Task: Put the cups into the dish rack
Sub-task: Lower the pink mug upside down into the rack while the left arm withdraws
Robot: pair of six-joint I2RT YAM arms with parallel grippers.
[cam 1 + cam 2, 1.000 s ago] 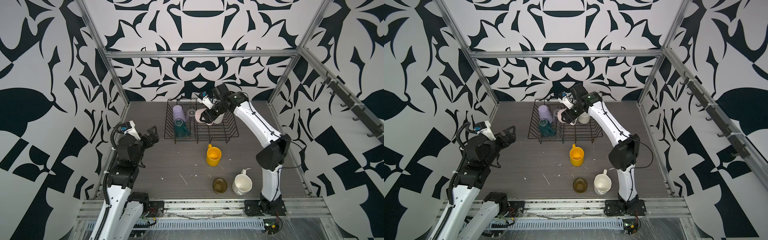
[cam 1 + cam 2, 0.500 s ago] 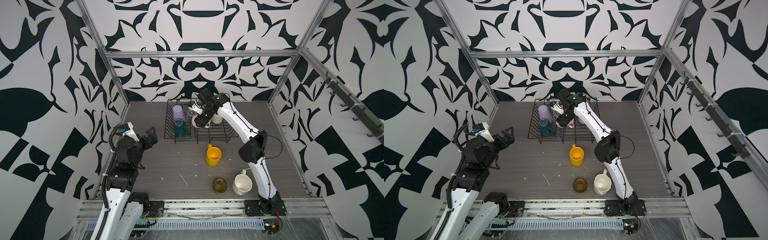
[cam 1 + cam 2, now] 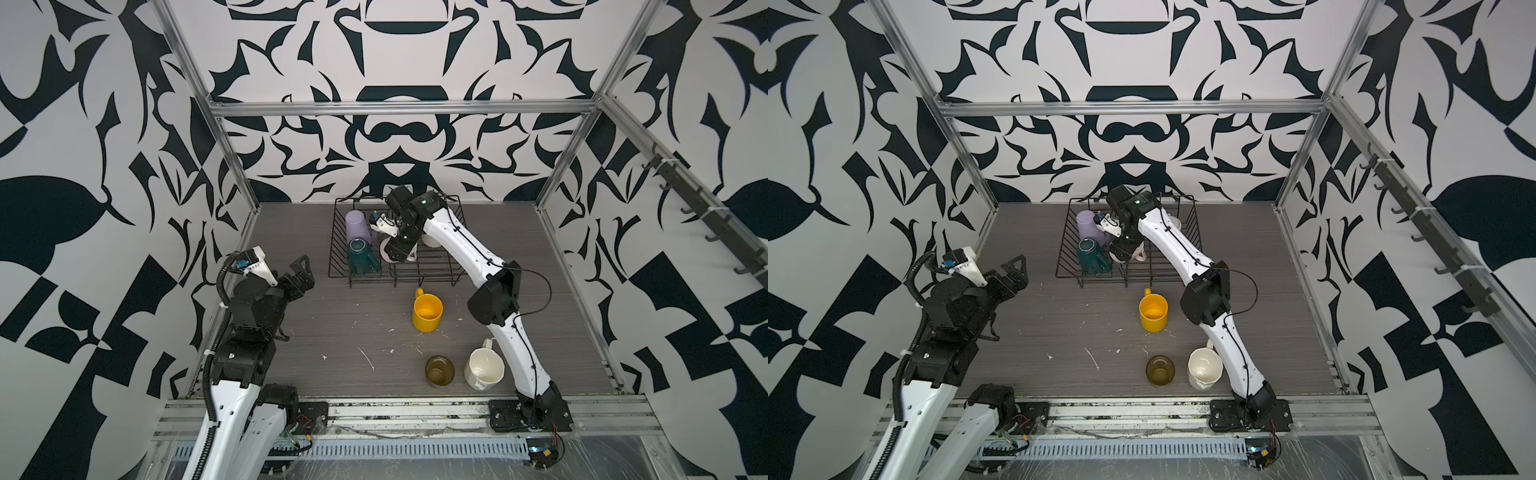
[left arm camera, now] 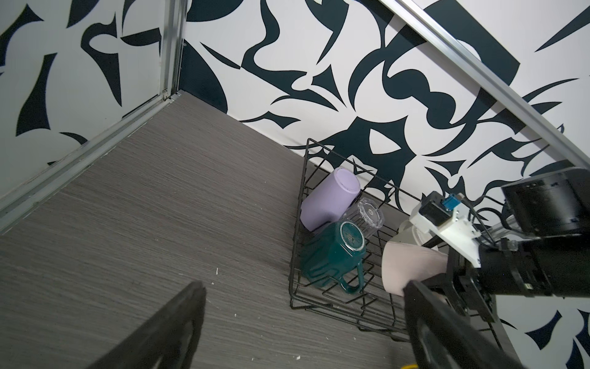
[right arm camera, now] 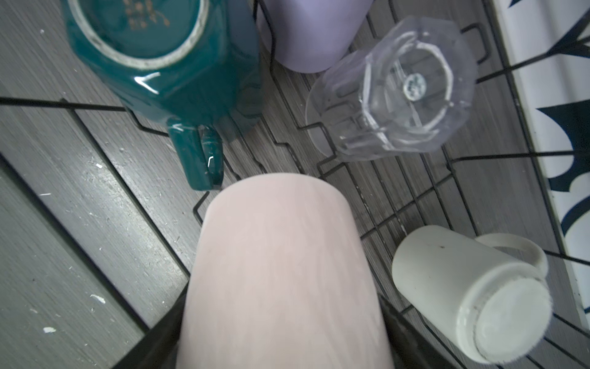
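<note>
If we start at the left, the left end effector [image 3: 300, 276] hangs above the gray counter [image 3: 332, 332] with its jaws spread wide and nothing between them, well apart from everything else.

Next over is the dish rack [image 3: 436, 266], sitting at the back of the counter near the patterned wall. Its left end is pretty crowded. The lilac tumbler [image 3: 356, 224] leans bottom-up in the far corner, and the dark green mug [image 3: 361, 255] is bottom-up just in front of it. The clear glass [image 5: 392, 92] is tipped bottom-up just beside those two.

Around the middle of the rack we've got the right end effector [image 3: 398, 249] clamped on the pink mug [image 5: 281, 271], one finger on each side of its body. The mug is tilted over inside the wire walls. We can't tell whether it's touching the rack's wires. Its handle isn't clear from any view.

To the right of that, the cream mug [image 5: 463, 294] lies tilted bottom-up at the back of the rack, handle toward the wall.

Three cups are out on the counter in front of the rack. The yellow mug [image 3: 428, 311] stands upright near the rack's front edge. Near the counter's front edge the olive glass [image 3: 439, 370] stands upright, and the white faceted mug [image 3: 484, 368] is just beside it, close to the right arm.
</note>
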